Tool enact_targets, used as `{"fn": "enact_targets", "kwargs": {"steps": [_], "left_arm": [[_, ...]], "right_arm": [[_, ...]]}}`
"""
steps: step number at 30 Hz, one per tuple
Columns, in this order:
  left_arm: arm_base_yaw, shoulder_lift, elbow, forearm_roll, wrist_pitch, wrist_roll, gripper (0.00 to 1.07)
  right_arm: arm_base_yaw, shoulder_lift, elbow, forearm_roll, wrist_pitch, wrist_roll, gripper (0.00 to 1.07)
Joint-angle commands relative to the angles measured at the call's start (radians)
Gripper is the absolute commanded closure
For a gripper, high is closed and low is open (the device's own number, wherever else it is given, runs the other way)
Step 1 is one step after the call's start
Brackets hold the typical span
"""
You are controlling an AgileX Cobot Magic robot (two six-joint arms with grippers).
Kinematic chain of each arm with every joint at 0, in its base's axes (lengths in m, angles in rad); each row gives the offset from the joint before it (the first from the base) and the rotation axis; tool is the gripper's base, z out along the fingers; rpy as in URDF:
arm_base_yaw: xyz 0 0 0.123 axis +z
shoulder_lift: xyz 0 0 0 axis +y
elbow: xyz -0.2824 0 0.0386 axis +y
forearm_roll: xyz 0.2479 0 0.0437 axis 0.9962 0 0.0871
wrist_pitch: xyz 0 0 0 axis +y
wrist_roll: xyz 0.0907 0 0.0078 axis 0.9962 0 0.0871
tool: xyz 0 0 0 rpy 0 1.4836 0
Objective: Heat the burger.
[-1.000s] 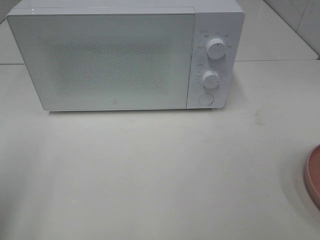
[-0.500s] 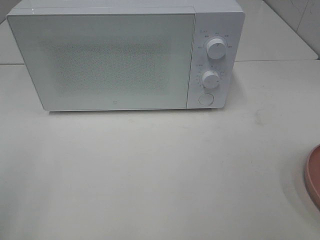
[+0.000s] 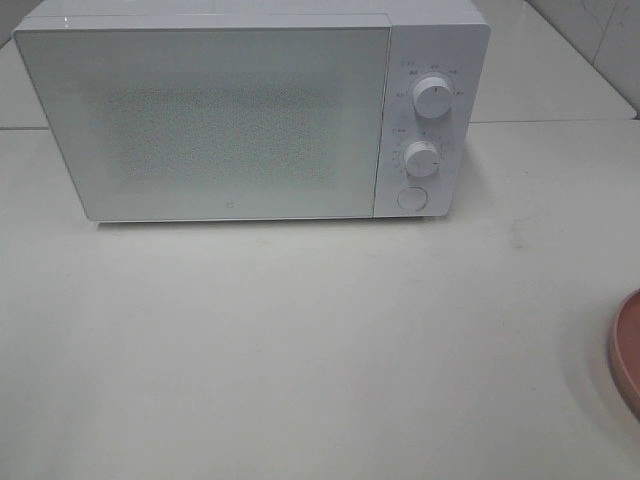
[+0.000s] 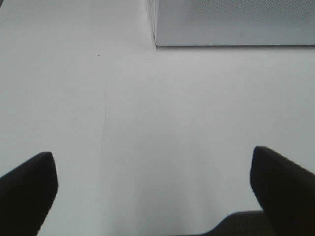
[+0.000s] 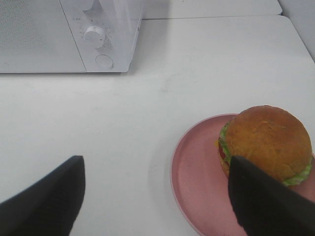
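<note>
Right hand wide, empty; burger on plate just beside finger.

microwave looking like smooth white plastic, door panel catching a soft sheen, finely speckled mesh showing through | knobs looking like smooth white plastic | table appearing smooth, pale, matt | plate at 3 o'clock showing matt pink | burger bun looking golden-brown, finely textured | fingers appearing matt black

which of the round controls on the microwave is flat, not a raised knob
The bottom one, the flat round button under the two raised knobs, upper and middle, on the microwave.
</note>
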Motion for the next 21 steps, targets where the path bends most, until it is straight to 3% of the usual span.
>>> {"fn": "enact_targets", "kwargs": {"steps": [1,3,21], "left_arm": [[0.031,-0.041,0.004,-0.009,-0.012,-0.001,0.07],[0.082,-0.082,0.004,-0.009,-0.012,-0.001,0.07],[0.087,-0.133,0.004,-0.01,-0.012,-0.001,0.08]], "right_arm": [[-0.006,-0.025,0.003,0.003,0.0,-0.008,0.31],[-0.006,-0.025,0.003,0.003,0.0,-0.008,0.31],[-0.006,-0.025,0.003,0.003,0.0,-0.008,0.31]]}}
